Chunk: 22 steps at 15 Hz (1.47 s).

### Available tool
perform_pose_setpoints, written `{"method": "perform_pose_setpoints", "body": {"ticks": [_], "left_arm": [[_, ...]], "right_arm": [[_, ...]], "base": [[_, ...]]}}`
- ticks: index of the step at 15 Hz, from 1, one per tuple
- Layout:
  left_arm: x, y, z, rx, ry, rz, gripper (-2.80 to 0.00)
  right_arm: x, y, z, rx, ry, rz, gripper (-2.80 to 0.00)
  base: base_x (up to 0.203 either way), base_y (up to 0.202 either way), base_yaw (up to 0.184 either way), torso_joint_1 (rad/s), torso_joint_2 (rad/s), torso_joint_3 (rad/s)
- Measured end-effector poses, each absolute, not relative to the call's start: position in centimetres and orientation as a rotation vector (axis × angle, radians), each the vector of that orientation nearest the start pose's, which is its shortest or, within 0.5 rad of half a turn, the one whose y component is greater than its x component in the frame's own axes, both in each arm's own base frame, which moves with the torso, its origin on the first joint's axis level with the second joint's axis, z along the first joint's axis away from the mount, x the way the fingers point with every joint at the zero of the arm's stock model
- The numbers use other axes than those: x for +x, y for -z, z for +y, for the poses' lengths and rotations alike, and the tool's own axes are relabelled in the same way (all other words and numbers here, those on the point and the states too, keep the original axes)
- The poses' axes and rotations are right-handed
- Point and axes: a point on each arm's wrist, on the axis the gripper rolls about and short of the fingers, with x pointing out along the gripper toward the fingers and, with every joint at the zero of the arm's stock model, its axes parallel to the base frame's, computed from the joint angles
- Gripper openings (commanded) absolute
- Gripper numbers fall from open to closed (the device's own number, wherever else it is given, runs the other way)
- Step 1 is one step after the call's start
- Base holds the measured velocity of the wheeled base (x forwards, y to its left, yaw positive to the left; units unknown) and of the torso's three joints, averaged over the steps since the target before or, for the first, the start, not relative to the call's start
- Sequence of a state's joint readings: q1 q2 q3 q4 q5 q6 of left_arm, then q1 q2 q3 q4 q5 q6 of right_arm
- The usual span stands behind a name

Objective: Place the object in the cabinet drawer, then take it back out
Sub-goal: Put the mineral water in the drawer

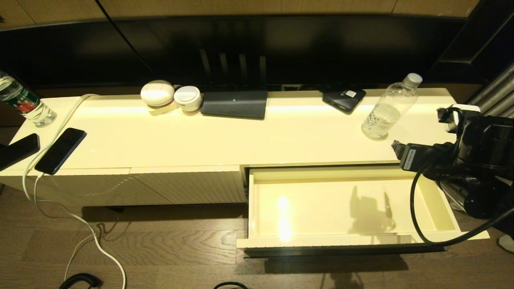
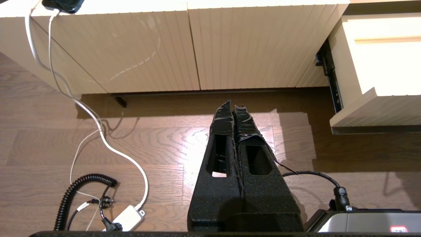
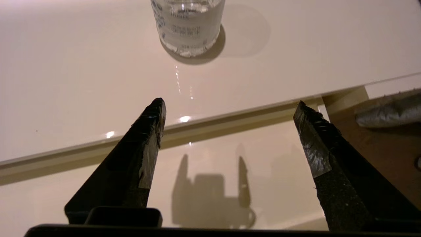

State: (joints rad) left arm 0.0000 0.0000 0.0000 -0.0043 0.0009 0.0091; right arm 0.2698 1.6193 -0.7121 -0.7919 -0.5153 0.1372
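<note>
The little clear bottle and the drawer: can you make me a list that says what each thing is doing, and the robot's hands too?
bottle: small clear bottle stands upright on the cabinet top, cap on, a little water inside
drawer: cabinet drawer pulled open, nothing inside
right gripper: right gripper hangs over the open drawer, jaws wide apart, pointing toward the bottle, not touching it
left gripper: left gripper low over the wooden floor, jaws together, holding nothing
other bottle: labelled bottle far at the cabinet's left end

1. Clear bottle point(image 3: 188, 28) is getting cropped at the right wrist view's edge, cap unseen.
2. Labelled bottle point(image 1: 22, 102) is running off the head view's edge.
3. Right tool's point(image 3: 230, 108) fingers are sitting in plain sight in the head view.
4. Bottle print is staying unreadable.
</note>
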Motion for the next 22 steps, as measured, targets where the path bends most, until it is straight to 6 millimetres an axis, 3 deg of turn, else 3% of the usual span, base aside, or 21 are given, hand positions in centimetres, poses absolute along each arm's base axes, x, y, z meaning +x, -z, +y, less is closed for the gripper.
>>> {"method": "perform_pose_setpoints", "body": {"ticks": [5, 12, 22], "left_arm": [[-2.3, -7.6, 0.0, 0.009, -0.002, -0.004, -2.80], [-2.3, -7.6, 0.0, 0.009, 0.000, -0.004, -2.80], [-2.3, -7.6, 0.0, 0.009, 0.000, -0.004, -2.80]], "right_arm": [[29.8, -18.9, 7.0, 0.019, 0.236, -0.130, 0.00], [33.5, -18.0, 7.7, -0.030, 0.203, -0.296, 0.00], [37.8, -18.4, 6.6, -0.065, 0.242, -0.389, 0.00]], "base": [[0.000, 0.000, 0.000, 0.000, 0.00, 0.000], [0.000, 0.000, 0.000, 0.000, 0.00, 0.000], [0.000, 0.000, 0.000, 0.000, 0.00, 0.000]]}}
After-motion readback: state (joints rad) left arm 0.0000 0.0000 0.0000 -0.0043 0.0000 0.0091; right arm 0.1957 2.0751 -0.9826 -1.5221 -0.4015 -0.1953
